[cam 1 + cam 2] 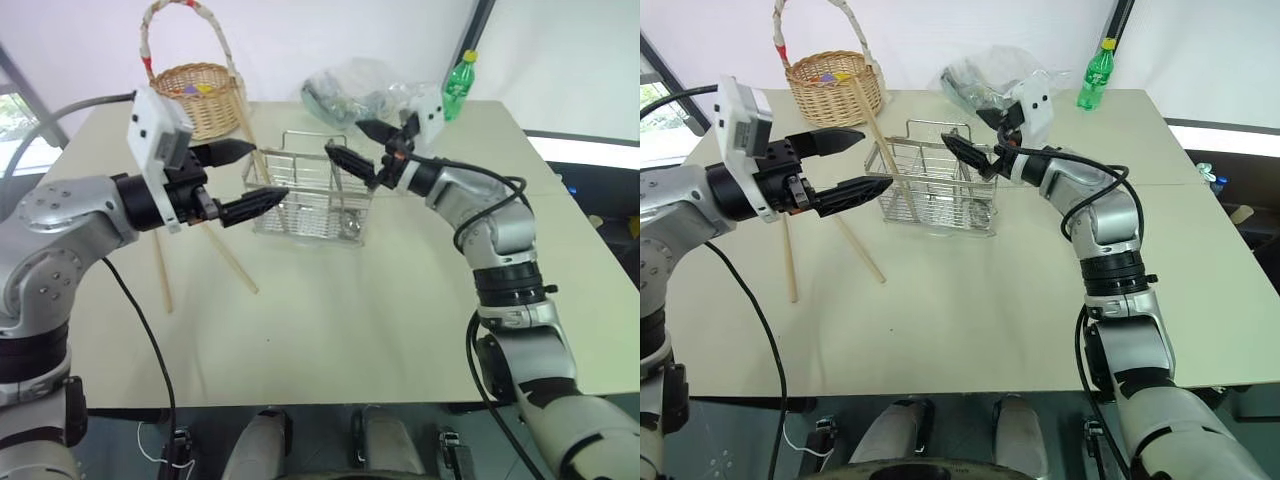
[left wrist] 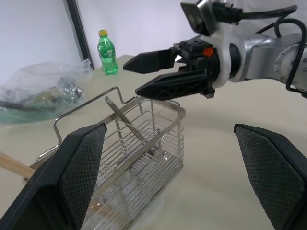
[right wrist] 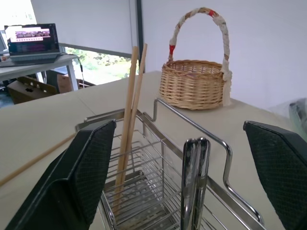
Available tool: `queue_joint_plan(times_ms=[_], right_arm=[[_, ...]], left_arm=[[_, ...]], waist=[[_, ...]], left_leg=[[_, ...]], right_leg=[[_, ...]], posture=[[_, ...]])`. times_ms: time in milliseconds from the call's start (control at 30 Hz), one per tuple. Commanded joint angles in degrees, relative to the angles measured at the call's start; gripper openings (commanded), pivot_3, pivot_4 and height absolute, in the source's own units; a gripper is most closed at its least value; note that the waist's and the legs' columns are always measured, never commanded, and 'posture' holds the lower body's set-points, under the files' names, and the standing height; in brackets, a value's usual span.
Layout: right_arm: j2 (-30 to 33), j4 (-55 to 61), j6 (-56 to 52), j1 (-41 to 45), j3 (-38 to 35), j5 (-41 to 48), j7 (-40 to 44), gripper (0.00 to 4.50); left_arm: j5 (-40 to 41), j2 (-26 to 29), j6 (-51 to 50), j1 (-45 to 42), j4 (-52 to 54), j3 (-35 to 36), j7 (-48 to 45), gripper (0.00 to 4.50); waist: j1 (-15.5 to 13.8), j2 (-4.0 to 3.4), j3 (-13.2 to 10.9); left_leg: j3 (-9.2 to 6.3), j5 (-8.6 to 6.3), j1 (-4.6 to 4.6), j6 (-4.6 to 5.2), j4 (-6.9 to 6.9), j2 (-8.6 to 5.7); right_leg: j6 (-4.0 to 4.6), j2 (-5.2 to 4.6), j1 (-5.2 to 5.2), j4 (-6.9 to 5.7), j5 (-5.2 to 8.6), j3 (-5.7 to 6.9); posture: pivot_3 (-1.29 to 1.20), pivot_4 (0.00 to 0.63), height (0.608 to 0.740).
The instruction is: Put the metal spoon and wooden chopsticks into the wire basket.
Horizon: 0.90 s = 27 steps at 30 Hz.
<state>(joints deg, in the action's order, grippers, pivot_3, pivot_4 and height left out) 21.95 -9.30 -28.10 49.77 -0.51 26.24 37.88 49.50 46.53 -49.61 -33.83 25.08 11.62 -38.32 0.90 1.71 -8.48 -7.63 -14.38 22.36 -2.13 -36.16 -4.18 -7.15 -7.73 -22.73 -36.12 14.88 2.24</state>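
Observation:
The wire basket [image 1: 300,212] stands mid-table. Two wooden chopsticks [image 3: 128,120] lean upright in its left end, and the metal spoon [image 3: 194,177] stands handle-up in another compartment. My right gripper [image 1: 343,137] hovers open just above the basket's right end, over the spoon, with nothing between its fingers. At the basket's left end my left gripper [image 1: 268,170] is held level and open, holding nothing. Two more wooden chopsticks [image 1: 230,255] lie on the table to the left of the basket, beneath my left arm.
A round wicker basket [image 1: 200,95] with a tall handle sits at the back left. Behind the wire basket lies a clear plastic bag [image 1: 350,90], with a green bottle [image 1: 459,85] at the back right. Bare tabletop [image 1: 350,320] stretches toward the near edge.

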Motion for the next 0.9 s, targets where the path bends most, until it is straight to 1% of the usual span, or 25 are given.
queue_joint_plan(times_ms=[33, 133, 233, 367, 467, 567, 667, 767, 900], right_arm=[[2.9, 5.3, -2.6, 3.7, -4.7, 4.2, 2.2, 4.46], [8.1, 10.0, -6.6, 4.7, -7.5, 9.3, 7.2, 4.46], [12.7, 14.9, -9.7, 3.1, -8.5, 13.0, 11.7, 4.46], [22.3, 26.7, -13.4, -6.8, -10.5, 19.4, 22.0, 4.46], [26.8, 33.2, -15.5, -15.2, -12.1, 22.8, 24.9, 4.46], [28.0, 37.7, -15.6, -22.6, -11.8, 22.8, 24.0, 4.46], [27.9, 40.7, -13.5, -28.0, -10.6, 20.0, 22.5, 4.46], [27.3, 42.0, -13.2, -30.2, -10.2, 19.6, 20.4, 4.46], [26.9, 43.1, -13.0, -32.7, -10.7, 19.5, 17.9, 4.46]], left_arm=[[0.0, 0.5, 0.8, -0.6, -0.7, 2.7, 0.6, 4.5], [0.8, -0.2, 0.0, -1.3, -3.2, 6.7, 4.2, 4.5], [1.6, -0.9, -0.9, -1.9, -5.5, 10.6, 8.6, 4.5], [1.0, -1.2, -4.7, -3.5, -10.2, 16.5, 19.3, 4.5], [-1.6, -1.8, -9.3, -6.3, -14.6, 17.8, 28.9, 4.5], [-4.5, -2.6, -13.6, -8.9, -18.8, 18.6, 36.7, 4.5], [-8.7, -4.2, -18.5, -10.9, -25.7, 19.2, 44.5, 4.5], [-10.7, -5.5, -21.3, -12.0, -30.5, 19.5, 46.4, 4.5], [-14.6, -6.2, -22.7, -13.3, -36.8, 16.6, 46.2, 4.5]], waist=[[-0.1, -0.01, 0.0], [-0.2, -0.04, 0.0], [-0.1, -0.02, 0.0], [-0.2, 0.06, 0.0], [-0.5, 0.08, 0.0], [-0.4, 0.16, 0.1], [-0.4, 0.17, 0.1], [-0.3, 0.18, 0.1], [-0.6, 0.33, 0.1]], left_leg=[[-0.01, 0.0, 0.0, 0.0, 0.0, 0.0], [-0.01, 0.0, 0.0, 0.0, 0.0, 0.01], [-0.03, -0.01, 0.0, 0.01, 0.03, 0.03], [-0.05, -0.02, 0.0, 0.03, 0.03, 0.07], [-0.09, -0.02, 0.0, 0.04, -0.01, 0.07], [-0.09, -0.02, -0.06, 0.03, -0.04, 0.07], [-0.09, -0.03, -0.08, 0.02, -0.03, 0.07], [-0.07, -0.03, -0.1, 0.02, -0.01, 0.06], [-0.09, -0.02, -0.03, 0.0, -0.02, 0.06]], right_leg=[[0.0, 0.0, 0.0, 0.01, 0.0, 0.0], [0.0, -0.01, 0.01, 0.02, 0.0, 0.0], [0.0, 0.01, 0.01, 0.04, 0.01, 0.0], [-0.01, 0.0, 0.05, 0.08, 0.01, 0.0], [-0.03, -0.02, 0.13, 0.11, 0.01, 0.0], [-0.06, -0.03, 0.21, 0.1, 0.01, -0.01], [-0.07, -0.02, 0.21, 0.1, 0.01, -0.01], [-0.07, -0.02, 0.17, 0.08, 0.01, -0.02], [-0.07, -0.01, 0.11, 0.08, 0.01, -0.02]], posture=[[0.0, 0.15, 0.666], [0.0, 0.15, 0.666], [0.0, 0.15, 0.666], [0.0, 0.15, 0.666], [0.0, 0.15, 0.666], [0.0, 0.15, 0.666], [0.0, 0.15, 0.666], [0.0, 0.15, 0.666], [0.0, 0.15, 0.666]])
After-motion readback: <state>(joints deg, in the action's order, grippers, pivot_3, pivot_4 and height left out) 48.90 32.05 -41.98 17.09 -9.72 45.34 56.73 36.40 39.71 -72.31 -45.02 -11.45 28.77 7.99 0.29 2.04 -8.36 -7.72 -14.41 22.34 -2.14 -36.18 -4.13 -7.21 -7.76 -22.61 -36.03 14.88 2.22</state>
